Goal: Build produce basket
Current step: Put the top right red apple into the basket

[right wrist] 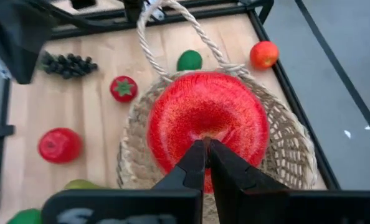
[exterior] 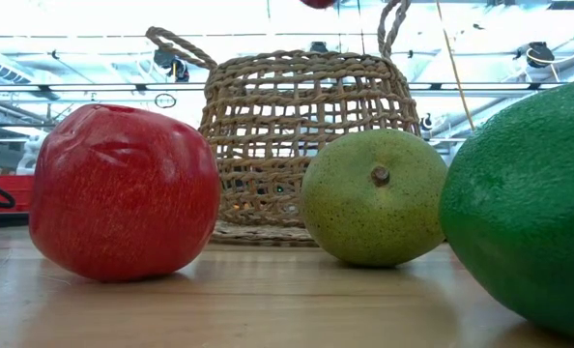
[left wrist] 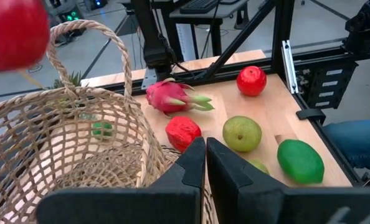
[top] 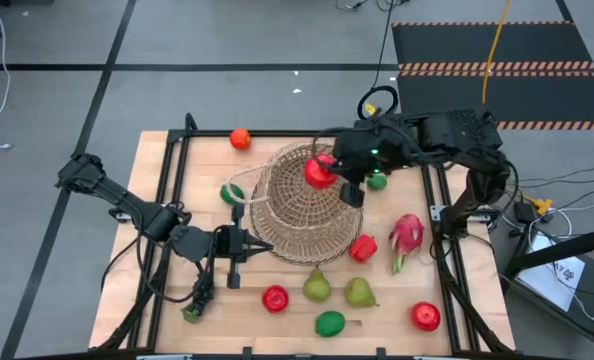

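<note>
Loading step in hand. Basket (top: 299,205) mid-table. Right gripper (right wrist: 205,144) above basket mouth, clamped on red apple (top: 319,172). Left gripper (left wrist: 205,144) beside basket rim, fingers together, empty. Next, probably: lowering, then release inside.

— What's right in front of the left end effector (left wrist: 205,163)?

— Its two dark fingers are pressed together, just beside the wicker basket (left wrist: 60,155). A big red fruit (left wrist: 14,34) hangs above the basket's rim.

— And out on the tabletop (left wrist: 269,102)?

— A pink dragon fruit (left wrist: 169,98), a crinkled red fruit (left wrist: 183,132), a green pear (left wrist: 241,133), a lime (left wrist: 300,161), and a round red one (left wrist: 251,81) beyond.
</note>
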You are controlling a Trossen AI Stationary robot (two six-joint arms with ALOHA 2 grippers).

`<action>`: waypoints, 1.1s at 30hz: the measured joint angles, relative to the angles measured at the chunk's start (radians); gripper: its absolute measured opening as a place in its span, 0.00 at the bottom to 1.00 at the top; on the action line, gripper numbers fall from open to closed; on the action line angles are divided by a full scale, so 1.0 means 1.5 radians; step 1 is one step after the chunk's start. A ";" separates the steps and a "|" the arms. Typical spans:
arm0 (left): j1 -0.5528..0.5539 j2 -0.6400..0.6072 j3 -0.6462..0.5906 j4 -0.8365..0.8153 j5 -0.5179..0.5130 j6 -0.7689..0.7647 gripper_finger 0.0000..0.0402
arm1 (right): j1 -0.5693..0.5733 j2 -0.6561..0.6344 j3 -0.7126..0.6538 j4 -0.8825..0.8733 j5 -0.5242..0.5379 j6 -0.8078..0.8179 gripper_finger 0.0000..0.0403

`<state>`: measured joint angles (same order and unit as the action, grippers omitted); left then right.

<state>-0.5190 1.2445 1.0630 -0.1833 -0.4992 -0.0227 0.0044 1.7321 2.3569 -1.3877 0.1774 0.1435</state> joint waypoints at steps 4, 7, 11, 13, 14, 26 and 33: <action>0.000 0.000 0.000 0.000 0.000 0.001 0.05 | -0.007 0.035 0.000 0.000 -0.012 -0.046 0.02; 0.000 0.000 0.000 0.000 0.000 -0.001 0.05 | 0.003 0.046 -0.001 0.013 -0.013 -0.126 0.02; 0.000 0.000 0.000 -0.003 0.000 -0.007 0.05 | 0.044 0.039 -0.001 0.055 -0.015 -0.192 0.02; -0.002 0.000 0.000 -0.006 0.000 -0.008 0.05 | 0.068 0.038 -0.001 0.065 -0.015 -0.216 0.02; -0.003 0.000 0.000 -0.007 0.000 -0.008 0.05 | 0.082 0.037 -0.001 0.072 -0.015 -0.227 0.02; -0.031 0.000 -0.001 -0.020 0.000 -0.042 0.05 | 0.236 -0.025 -0.177 0.259 0.127 -0.395 0.02; -0.040 0.004 -0.001 -0.020 0.000 -0.041 0.05 | 0.244 -0.135 -0.363 0.423 0.127 -0.620 0.02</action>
<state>-0.5785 1.2507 1.0622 -0.2134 -0.4988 -0.0845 0.3709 1.5302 1.8123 -0.7538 0.3683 -0.7860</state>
